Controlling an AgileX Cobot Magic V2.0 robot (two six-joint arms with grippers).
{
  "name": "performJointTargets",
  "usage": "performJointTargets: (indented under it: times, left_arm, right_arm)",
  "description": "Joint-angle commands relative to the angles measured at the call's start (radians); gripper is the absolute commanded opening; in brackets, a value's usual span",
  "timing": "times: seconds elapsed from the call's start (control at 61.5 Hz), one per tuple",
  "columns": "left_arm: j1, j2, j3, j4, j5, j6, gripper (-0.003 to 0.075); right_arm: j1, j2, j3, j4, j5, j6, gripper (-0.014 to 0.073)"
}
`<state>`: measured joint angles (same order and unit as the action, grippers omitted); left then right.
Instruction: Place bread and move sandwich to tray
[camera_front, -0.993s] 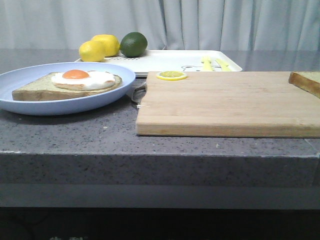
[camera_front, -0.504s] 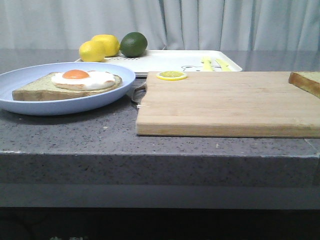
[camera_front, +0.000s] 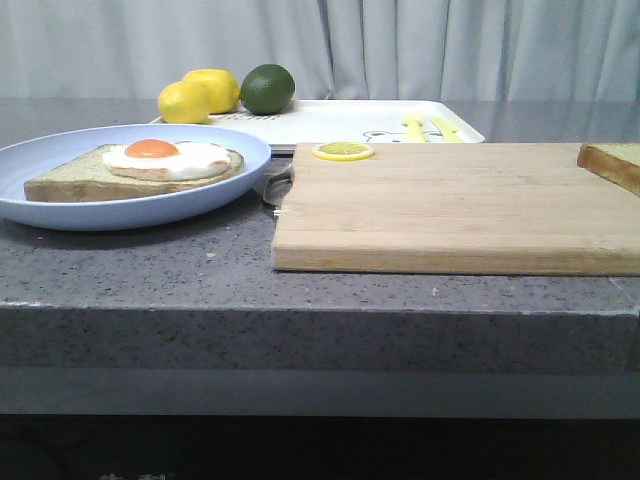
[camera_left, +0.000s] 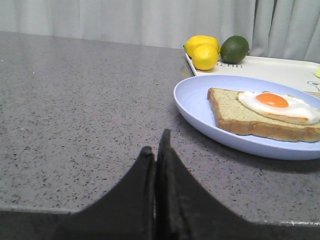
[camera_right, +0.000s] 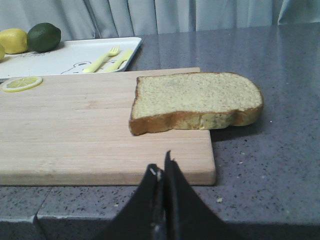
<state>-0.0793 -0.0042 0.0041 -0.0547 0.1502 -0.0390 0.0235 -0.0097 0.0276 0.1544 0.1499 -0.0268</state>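
The bread (camera_right: 195, 102) lies flat on the far right corner of the wooden cutting board (camera_front: 450, 205), overhanging its edge; only its corner (camera_front: 610, 162) shows in the front view. The sandwich, one toast slice with a fried egg (camera_front: 165, 158), sits on the light-blue plate (camera_front: 60, 205) at the left, also in the left wrist view (camera_left: 265, 112). The white tray (camera_front: 330, 120) stands behind. My left gripper (camera_left: 156, 145) is shut and empty, low over the counter left of the plate. My right gripper (camera_right: 161, 165) is shut and empty, at the counter's front edge before the bread.
Two lemons (camera_front: 198, 95) and a lime (camera_front: 267, 88) sit at the tray's far left corner. A yellow fork and knife (camera_front: 428, 127) lie on the tray's right side. A lemon slice (camera_front: 343, 151) rests on the board's back left corner.
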Motion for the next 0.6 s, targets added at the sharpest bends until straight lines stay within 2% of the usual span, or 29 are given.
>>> performJointTargets:
  times: [0.0, 0.358, 0.472, 0.586]
  left_arm:
    - [0.002, -0.021, 0.0, -0.009, -0.083, -0.008, -0.002]
    - [0.002, -0.021, 0.0, -0.009, -0.091, -0.008, -0.002]
    - [0.002, -0.021, 0.0, -0.009, -0.137, -0.008, -0.002]
    - [0.002, -0.021, 0.0, -0.009, -0.255, -0.008, -0.002]
  right_arm:
    - [0.002, -0.017, -0.003, -0.002, -0.074, -0.001, -0.006]
    - [0.002, -0.017, -0.003, 0.008, -0.102, -0.001, -0.006]
    - [0.002, -0.017, -0.003, 0.008, -0.143, -0.001, -0.006]
    - [0.002, -0.017, -0.015, 0.008, -0.261, -0.001, -0.006]
